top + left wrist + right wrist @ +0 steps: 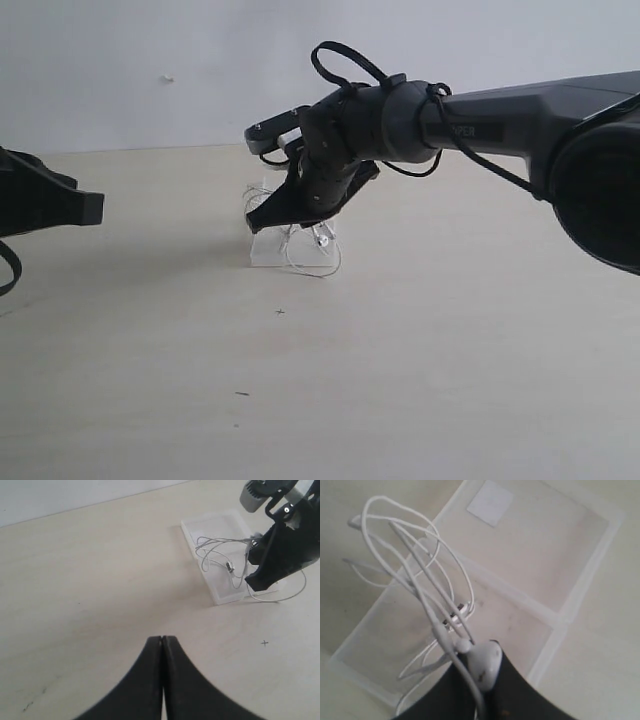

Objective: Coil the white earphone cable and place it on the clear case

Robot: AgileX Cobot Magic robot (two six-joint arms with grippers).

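The placing step looks to be in hand. The right pincer [481, 680] hangs over the clear case [547, 555], clenched on an earbud of the white earphone cable [422, 587]. The cable's loose loops drape on the case, and one spills onto the bench [420, 380]. The case lies toward the bench's far edge. Next, I'd judge, the pincer must gather that stray loop, lower and let go. The left pincer [162, 642], clenched on nothing, hovers toward the left edge.

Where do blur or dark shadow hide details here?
Exterior view: backlit, the right gripper is a black shape, the clear case hardly shows. Left wrist view: sharp, but the left gripper is featureless black. Right wrist view: the earphone cable looks soft, washed out.
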